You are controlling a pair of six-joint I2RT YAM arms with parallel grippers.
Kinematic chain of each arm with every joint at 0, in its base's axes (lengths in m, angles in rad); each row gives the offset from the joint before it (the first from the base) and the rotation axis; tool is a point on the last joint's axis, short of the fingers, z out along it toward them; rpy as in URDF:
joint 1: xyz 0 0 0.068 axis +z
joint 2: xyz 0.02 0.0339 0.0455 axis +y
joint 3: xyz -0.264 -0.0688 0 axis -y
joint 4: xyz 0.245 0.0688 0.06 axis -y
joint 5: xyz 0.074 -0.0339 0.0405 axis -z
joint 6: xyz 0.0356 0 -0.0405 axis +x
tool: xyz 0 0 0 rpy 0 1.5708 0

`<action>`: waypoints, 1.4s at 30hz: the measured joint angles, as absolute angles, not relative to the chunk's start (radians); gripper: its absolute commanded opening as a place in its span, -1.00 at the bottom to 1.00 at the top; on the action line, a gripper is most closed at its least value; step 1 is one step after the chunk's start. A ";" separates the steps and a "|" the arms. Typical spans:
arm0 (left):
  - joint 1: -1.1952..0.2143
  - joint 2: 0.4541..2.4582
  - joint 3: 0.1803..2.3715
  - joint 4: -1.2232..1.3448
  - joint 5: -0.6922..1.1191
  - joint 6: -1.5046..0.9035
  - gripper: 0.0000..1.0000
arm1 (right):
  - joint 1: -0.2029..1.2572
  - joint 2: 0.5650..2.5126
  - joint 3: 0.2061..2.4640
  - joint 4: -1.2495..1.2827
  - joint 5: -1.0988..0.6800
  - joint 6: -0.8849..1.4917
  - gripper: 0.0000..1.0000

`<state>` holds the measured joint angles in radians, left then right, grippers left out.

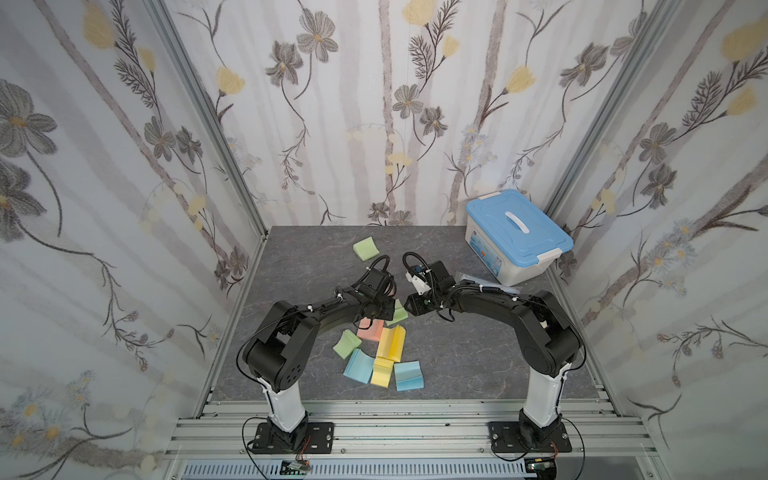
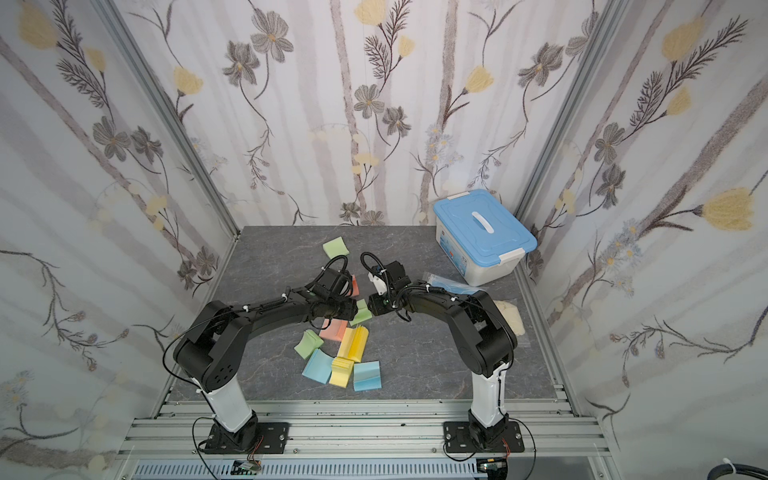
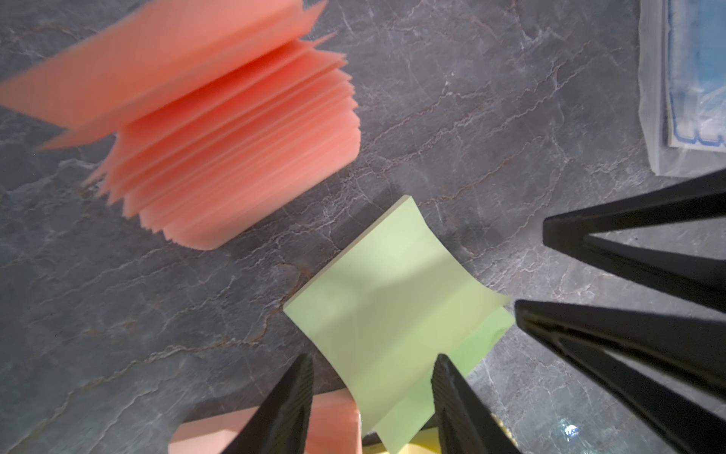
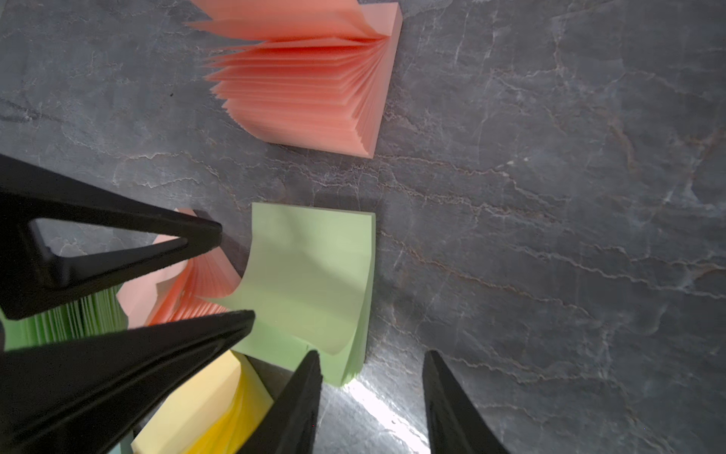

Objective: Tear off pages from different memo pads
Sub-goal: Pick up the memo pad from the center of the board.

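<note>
— Black, spread and empty, my left hand (image 3: 373, 358) sits at the near edge of the left wrist view. It hangs over the green memo pad (image 3: 393, 314) and pinches nothing.

— And the other one?

— My right hand (image 4: 372, 353) is spread too, with nothing in it. One jaw stands by the pad's corner and its partner stands over bare bench (image 4: 550, 196). Whether that jaw touches the paper I cannot tell.

— Where is the pad on the bench?

— It's mid-bench, between both hands, at the far side of the cluster of memo pads (image 1: 392, 340). A fanned salmon pink pad (image 3: 235, 137) lies near it, with bare bench between them.

— How will it handle?

— Light and limp, I judge. Its top page (image 4: 298, 283) is thin and curls up off the block, so a hard yank would likely crease or rip it. The block looks light as well and the bench looks smooth, so it could slide or lift along with the page.

— So where do you take hold?

— One hand pinches the lifted free edge of the page. The other presses the block down near its bound side, and then I peel slowly.
</note>
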<state>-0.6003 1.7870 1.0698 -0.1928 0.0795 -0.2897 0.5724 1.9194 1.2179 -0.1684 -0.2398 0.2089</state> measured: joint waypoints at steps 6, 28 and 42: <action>-0.600 1.794 1.089 -0.195 0.078 -0.292 0.04 | 0.585 1.943 1.228 -0.169 -0.240 0.209 -0.09; -0.597 1.562 1.019 -0.239 -0.012 -0.340 0.20 | 0.623 2.018 1.317 -0.235 -0.205 0.123 -0.05; -0.572 1.384 0.884 -0.239 -0.089 -0.375 0.26 | 0.664 2.012 1.346 -0.312 -0.105 -0.006 0.00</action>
<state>-0.5720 1.3842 0.8845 -0.2386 -0.0895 -0.3748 0.6640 2.0117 1.3457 -0.3119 -0.1051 -0.0063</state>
